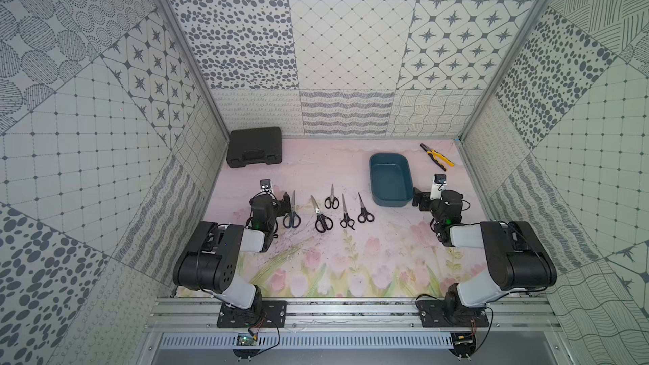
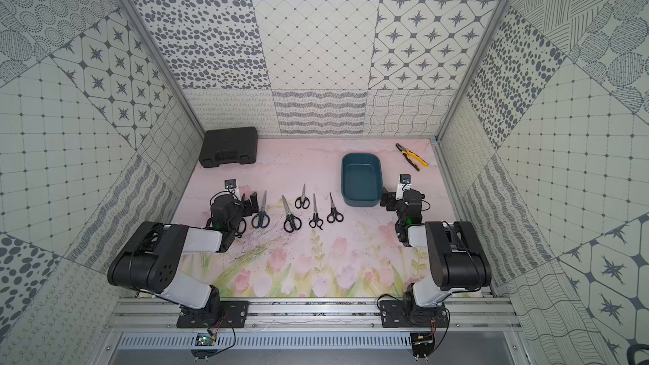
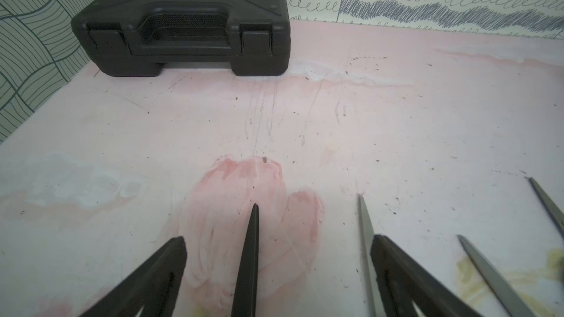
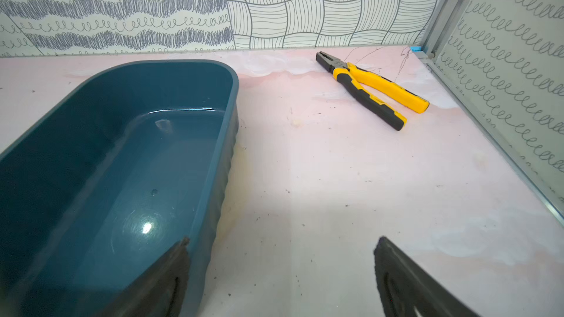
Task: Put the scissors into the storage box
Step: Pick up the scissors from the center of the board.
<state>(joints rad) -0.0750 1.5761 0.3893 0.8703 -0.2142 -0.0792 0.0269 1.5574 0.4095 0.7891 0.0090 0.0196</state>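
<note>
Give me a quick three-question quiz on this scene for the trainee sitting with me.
1. True or false: the blue box has nothing in it.
2. How many scissors are laid out in the row? A. three B. five C. seven
3. Which claw is next to the blue-handled pair?

Key
1. True.
2. B.
3. The left claw.
</note>
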